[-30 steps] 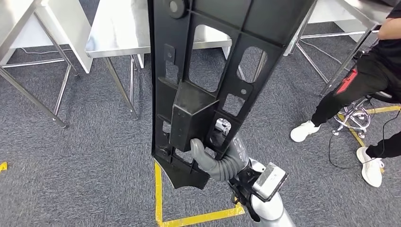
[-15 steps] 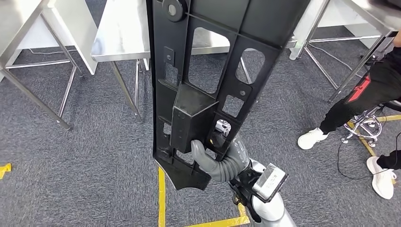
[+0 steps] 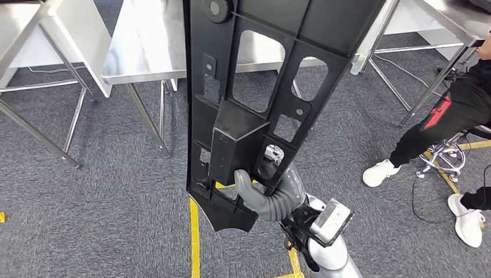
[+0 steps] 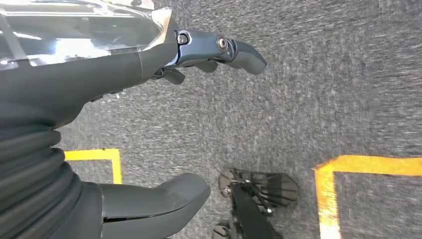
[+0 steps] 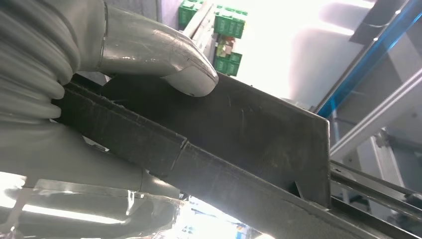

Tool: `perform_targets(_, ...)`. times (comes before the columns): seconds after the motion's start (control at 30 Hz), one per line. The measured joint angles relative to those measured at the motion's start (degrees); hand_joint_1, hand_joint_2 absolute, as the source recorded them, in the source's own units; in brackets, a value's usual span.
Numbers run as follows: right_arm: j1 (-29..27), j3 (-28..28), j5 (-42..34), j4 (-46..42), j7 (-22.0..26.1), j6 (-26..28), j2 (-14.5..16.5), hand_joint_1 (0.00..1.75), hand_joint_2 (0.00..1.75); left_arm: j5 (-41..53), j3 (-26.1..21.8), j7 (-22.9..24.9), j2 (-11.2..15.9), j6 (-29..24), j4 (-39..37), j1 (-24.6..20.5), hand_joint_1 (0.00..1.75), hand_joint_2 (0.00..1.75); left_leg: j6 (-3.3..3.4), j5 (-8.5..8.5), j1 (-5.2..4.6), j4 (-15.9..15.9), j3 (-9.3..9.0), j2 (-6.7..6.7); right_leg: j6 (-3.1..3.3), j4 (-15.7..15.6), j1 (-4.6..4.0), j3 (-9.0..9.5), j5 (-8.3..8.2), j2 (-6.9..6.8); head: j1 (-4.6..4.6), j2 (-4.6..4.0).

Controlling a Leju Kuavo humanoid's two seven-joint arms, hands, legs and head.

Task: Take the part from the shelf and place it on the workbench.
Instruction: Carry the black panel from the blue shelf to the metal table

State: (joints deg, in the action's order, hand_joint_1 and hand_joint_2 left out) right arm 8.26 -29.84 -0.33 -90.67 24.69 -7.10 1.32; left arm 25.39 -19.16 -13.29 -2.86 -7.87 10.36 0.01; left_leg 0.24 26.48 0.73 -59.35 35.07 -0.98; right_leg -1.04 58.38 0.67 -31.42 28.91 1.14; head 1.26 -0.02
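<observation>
A long black plastic part with cut-out windows stands upright in the head view, reaching past the top edge. My right hand grips it near its lower end, thumb hooked over a box-shaped boss. The right wrist view looks along the part's dark ribbed edge, with the grey thumb of my right hand pressed on it. My left hand hangs over the carpet with its fingers apart and nothing between them.
Steel workbenches stand ahead on thin metal legs, another at the right. A seated person's legs and white shoes are at the right by a stool base. Yellow tape marks the grey carpet.
The whole picture shifts a little between frames, so the camera has moved. My right hand keeps the same grip on the part.
</observation>
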Motion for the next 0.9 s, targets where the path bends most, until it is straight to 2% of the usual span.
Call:
perform_targets(0.07,0.0,0.0,0.0,0.0,0.0,0.0,0.0,1.75,1.75,0.1,0.0,0.1,0.0,0.0,0.0,0.0,0.00,1.75,0.69,-0.12,-0.14,0.4,-0.18,0.44,-0.57,0.0,0.15,-0.08,0.17,0.15,-0.01,0.00)
perform_targets(0.13,0.1,0.0,0.0,-0.1,0.0,0.0,0.0,1.75,1.75,0.3,0.0,0.1,-0.1,-0.2,0.0,-0.1,0.00,1.75,1.52,-0.26,0.06,1.2,-0.77,1.14,-0.77,2.7,0.11,-1.56,1.51,-0.06,0.12,0.00)
perform_targets(0.23,0.1,0.0,0.0,-0.1,0.0,0.0,-0.1,1.75,1.75,0.3,0.0,0.1,-0.1,-0.5,0.0,-0.1,0.00,1.75,2.19,0.03,0.13,1.4,-1.21,2.28,-0.58,13.3,0.11,-7.65,4.97,-0.36,0.29,0.00)
perform_targets(0.27,0.0,0.0,0.0,0.0,0.0,0.0,-0.2,1.75,1.75,0.3,0.0,0.1,-0.1,-0.6,0.0,-0.1,0.00,1.75,2.22,0.17,0.13,1.4,-1.31,2.65,-0.78,15.6,0.13,-9.24,5.27,-0.41,0.29,0.00)
perform_targets(0.3,-0.1,0.0,0.0,0.0,0.0,0.0,-0.3,1.75,1.75,0.3,0.0,0.1,-0.2,-0.7,0.0,-0.1,0.00,1.75,2.17,0.34,0.14,1.4,-1.46,3.05,-1.17,15.7,0.16,-9.73,4.64,-0.55,0.29,0.00)
perform_targets(0.33,0.0,0.0,0.0,0.0,0.0,0.0,-0.4,1.75,1.75,0.3,0.0,0.1,-0.2,-0.7,0.0,-0.1,0.00,1.75,2.06,0.53,0.17,1.4,-1.70,3.44,-1.67,13.5,0.19,-8.97,3.19,-0.90,0.29,0.00)
perform_targets(0.37,0.0,0.0,0.0,0.0,0.0,0.0,-0.4,1.75,1.75,0.3,0.0,0.1,-0.3,-0.8,0.0,-0.1,0.00,1.75,1.85,0.78,0.19,1.4,-2.04,3.84,-2.13,9.4,0.21,-7.18,1.22,-1.84,0.30,0.00)
perform_targets(0.4,0.0,0.0,0.0,0.0,0.0,0.0,-0.4,1.75,1.75,0.3,0.0,0.1,-0.3,-0.8,0.0,-0.1,0.00,1.75,1.56,1.08,0.02,1.4,-2.38,4.22,-2.32,5.3,0.14,-5.27,-0.48,-3.24,0.30,0.00)
perform_targets(0.43,0.0,0.0,0.0,0.0,0.0,0.0,-0.4,1.75,1.75,0.3,0.0,0.1,-0.3,-0.8,0.0,-0.1,0.00,1.75,1.23,1.37,-0.15,1.3,-2.66,4.55,-2.20,2.2,0.03,-3.71,-1.69,-4.23,0.28,0.00)
perform_targets(0.47,0.1,0.0,0.0,0.0,0.0,0.0,-0.3,1.75,1.75,0.3,0.0,0.1,-0.3,-0.8,0.0,-0.1,0.00,1.75,0.92,1.61,-0.35,1.3,-2.90,4.95,-1.85,0.4,-0.08,-2.82,-2.29,-4.87,0.26,0.00)
perform_targets(0.5,0.1,0.0,0.0,0.0,0.0,0.0,-0.3,1.75,1.75,0.3,0.0,0.1,-0.3,-0.9,0.0,-0.1,0.00,1.75,0.68,1.76,-0.51,1.4,-3.08,5.38,-1.41,0.0,-0.22,-2.66,-2.37,-4.76,0.23,0.00)
perform_targets(0.57,0.0,0.0,0.0,-0.1,0.0,0.0,-0.2,1.75,1.75,0.3,0.0,0.1,-0.3,-0.9,0.0,-0.2,0.00,1.75,0.16,2.06,-0.33,1.5,-3.33,6.10,-0.64,-0.2,0.02,-2.64,-2.54,-3.30,0.20,0.00)
perform_targets(0.63,0.1,0.1,0.0,-0.1,0.0,0.0,-0.1,1.75,1.75,0.4,0.0,0.1,-0.4,-0.9,0.0,-0.3,0.00,1.75,-0.41,3.78,-0.01,-0.6,-2.57,4.61,0.11,-0.3,0.54,-2.49,-2.68,-2.03,0.14,0.00)
perform_targets(0.7,0.1,0.1,0.0,-0.1,0.0,0.0,0.0,1.75,1.75,0.5,0.0,0.1,-0.5,-1.0,0.0,-0.3,0.00,1.75,-0.74,7.31,0.15,-7.2,0.45,2.08,0.73,-0.4,0.70,-2.39,-2.68,-0.81,0.04,0.00)
perform_targets(0.73,0.1,0.1,0.0,-0.1,0.0,0.0,0.0,1.75,1.75,0.5,0.0,0.1,-0.5,-1.0,0.0,-0.2,0.00,1.75,-0.83,8.87,0.18,-11.1,2.42,1.43,0.91,-0.3,0.64,-2.38,-2.69,-0.17,0.02,0.00)
perform_targets(0.77,0.0,0.1,0.0,-0.1,0.0,0.0,0.0,1.75,1.75,0.5,0.0,0.1,-0.5,-1.0,0.0,-0.1,0.00,1.75,-0.86,9.56,0.18,-13.9,4.05,1.14,0.97,-0.3,0.57,-2.36,-2.68,0.45,0.02,0.00)
perform_targets(0.8,0.0,0.1,0.0,-0.1,0.0,0.0,0.0,1.75,1.75,0.5,0.0,0.0,-0.5,-0.9,0.0,0.0,0.00,1.75,-0.83,9.13,0.20,-14.8,4.86,1.04,1.00,-0.3,0.52,-2.29,-2.65,0.99,0.02,0.00)
perform_targets(0.83,-0.1,0.1,0.0,0.0,0.0,0.0,0.0,1.75,1.75,0.5,0.0,-0.2,-0.5,-0.9,0.0,-0.1,0.00,1.75,-0.75,7.59,0.22,-13.5,4.63,0.99,1.02,-0.3,0.50,-2.16,-2.62,1.47,0.02,0.00)
perform_targets(0.9,0.0,0.1,0.0,0.0,0.0,0.0,0.0,1.75,1.75,0.6,0.0,-0.9,-0.5,-0.7,0.0,-0.2,0.00,1.75,-0.44,3.18,0.34,-6.5,1.79,0.69,0.96,-0.3,0.48,-1.82,-2.46,2.19,0.02,0.00)
